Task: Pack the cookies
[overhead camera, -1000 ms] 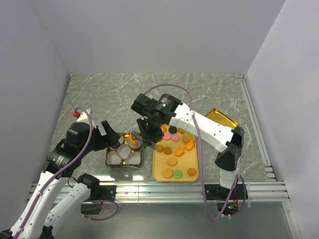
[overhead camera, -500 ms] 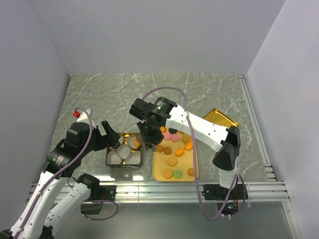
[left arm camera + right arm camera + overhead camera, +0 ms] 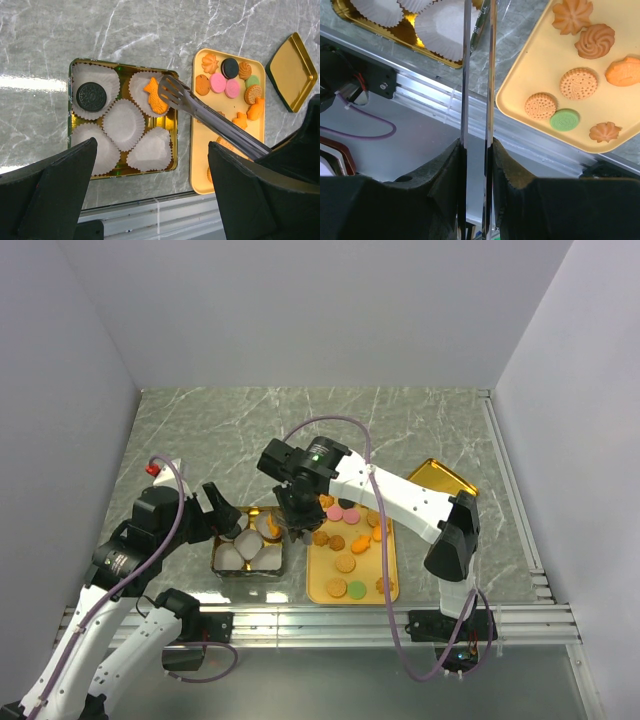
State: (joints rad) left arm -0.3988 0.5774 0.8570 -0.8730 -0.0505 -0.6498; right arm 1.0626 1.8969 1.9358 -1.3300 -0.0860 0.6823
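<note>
Several cookies [image 3: 350, 540] lie on a yellow tray [image 3: 322, 585], also seen in the right wrist view [image 3: 578, 83]. A gold tin [image 3: 70, 100] holds white paper cups [image 3: 122, 122]. One cup has a dark chocolate disc [image 3: 91, 96], another an orange fish-shaped cookie [image 3: 155, 96]. My right gripper [image 3: 295, 515] is shut on metal tongs [image 3: 478, 75]. The tongs' tip [image 3: 170, 90] is at the fish cookie; I cannot tell whether it still grips it. My left gripper [image 3: 152, 145] is open and empty, hovering over the tin's far left corner.
A gold lid [image 3: 445, 480] lies on the marble table right of the tray. A small red-topped object [image 3: 152, 468] sits at the far left. An aluminium rail [image 3: 330, 618] runs along the near edge. White walls enclose three sides.
My right arm has come down a little by the tin, carrying the tongs. The left arm has barely moved.
</note>
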